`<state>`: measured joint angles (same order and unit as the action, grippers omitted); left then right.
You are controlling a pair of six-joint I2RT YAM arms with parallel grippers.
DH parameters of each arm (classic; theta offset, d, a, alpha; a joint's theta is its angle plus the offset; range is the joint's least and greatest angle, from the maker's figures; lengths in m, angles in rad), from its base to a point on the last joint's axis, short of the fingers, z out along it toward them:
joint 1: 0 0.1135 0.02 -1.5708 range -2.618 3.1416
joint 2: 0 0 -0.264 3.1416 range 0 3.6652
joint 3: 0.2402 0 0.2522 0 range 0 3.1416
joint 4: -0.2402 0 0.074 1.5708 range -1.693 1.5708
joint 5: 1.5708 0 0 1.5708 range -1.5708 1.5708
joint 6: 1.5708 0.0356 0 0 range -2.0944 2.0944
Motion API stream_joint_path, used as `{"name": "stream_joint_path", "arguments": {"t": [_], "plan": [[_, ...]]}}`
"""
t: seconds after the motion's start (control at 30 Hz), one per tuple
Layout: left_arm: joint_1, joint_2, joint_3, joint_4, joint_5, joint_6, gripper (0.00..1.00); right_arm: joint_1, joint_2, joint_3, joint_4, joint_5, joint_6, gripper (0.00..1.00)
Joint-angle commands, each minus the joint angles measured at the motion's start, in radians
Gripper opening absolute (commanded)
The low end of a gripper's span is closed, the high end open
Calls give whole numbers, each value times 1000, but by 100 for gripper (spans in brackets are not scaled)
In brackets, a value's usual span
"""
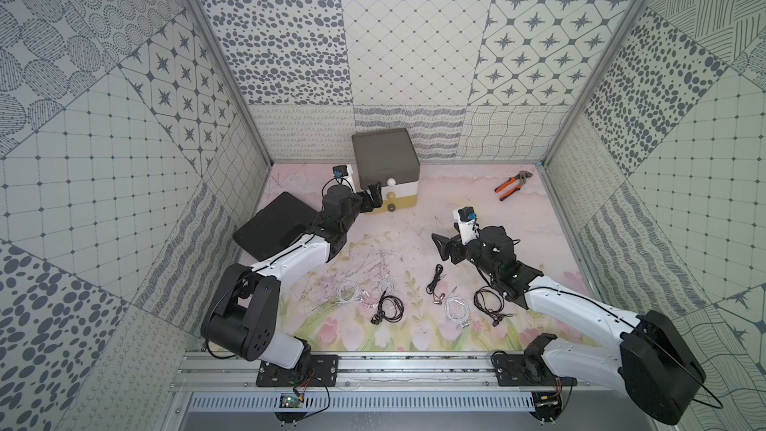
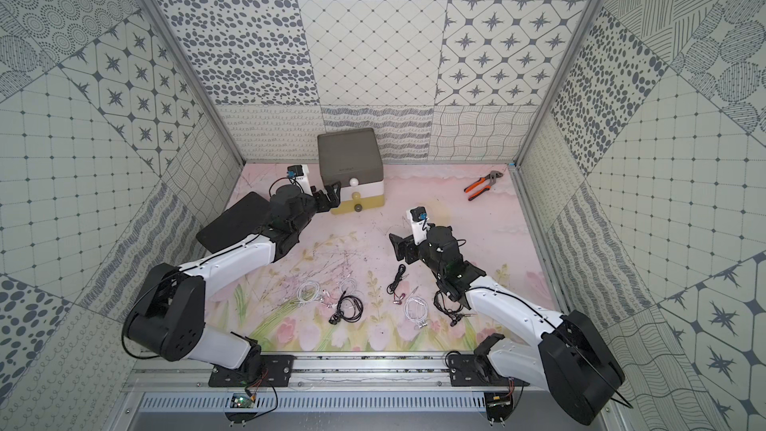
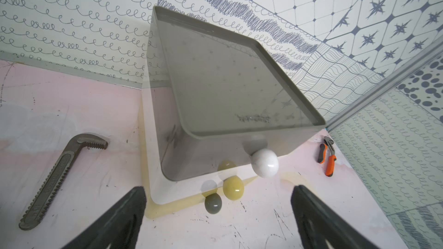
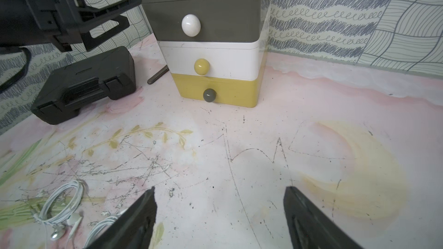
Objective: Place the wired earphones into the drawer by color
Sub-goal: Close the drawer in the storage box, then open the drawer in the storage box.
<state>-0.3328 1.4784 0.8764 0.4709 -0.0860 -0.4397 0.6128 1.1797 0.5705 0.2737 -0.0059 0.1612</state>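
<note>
Left hand (image 1: 374, 194): fingers wide apart, empty, at the front corner of the drawer's (image 1: 385, 157) grey top tier; contact cannot be told. Right hand (image 1: 438, 247): fingers wide apart, empty, over the table (image 1: 476, 201). All three tiers shut, contents hidden. Earphones (image 1: 391, 308), white and black coils, lie loose on the table, well apart from the drawer.

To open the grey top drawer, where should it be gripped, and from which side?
Grip its white knob, bringing the open left tool straight in from the front to straddle it. The grey drawer has a flat front; only the round knob stands proud of it, and that tool sits nearest, I'd judge.
</note>
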Motion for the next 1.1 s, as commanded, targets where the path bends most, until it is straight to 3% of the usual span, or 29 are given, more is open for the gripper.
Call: {"name": "stream_joint_path", "arguments": {"t": [0.0, 0.33, 0.5, 1.07], "plan": [[2, -115, -70, -95, 136, -75, 99, -2, 28, 53, 29, -58, 94, 86], [1, -309, -250, -178, 272, -138, 99, 4, 194, 190, -33, -152, 314, 85], [0, -329, -364, -72, 291, -150, 99, 11, 256, 242, -28, -170, 431, 84], [-5, -377, -437, -53, 289, -61, 99, 16, 381, 334, -12, -102, 481, 80]]}}
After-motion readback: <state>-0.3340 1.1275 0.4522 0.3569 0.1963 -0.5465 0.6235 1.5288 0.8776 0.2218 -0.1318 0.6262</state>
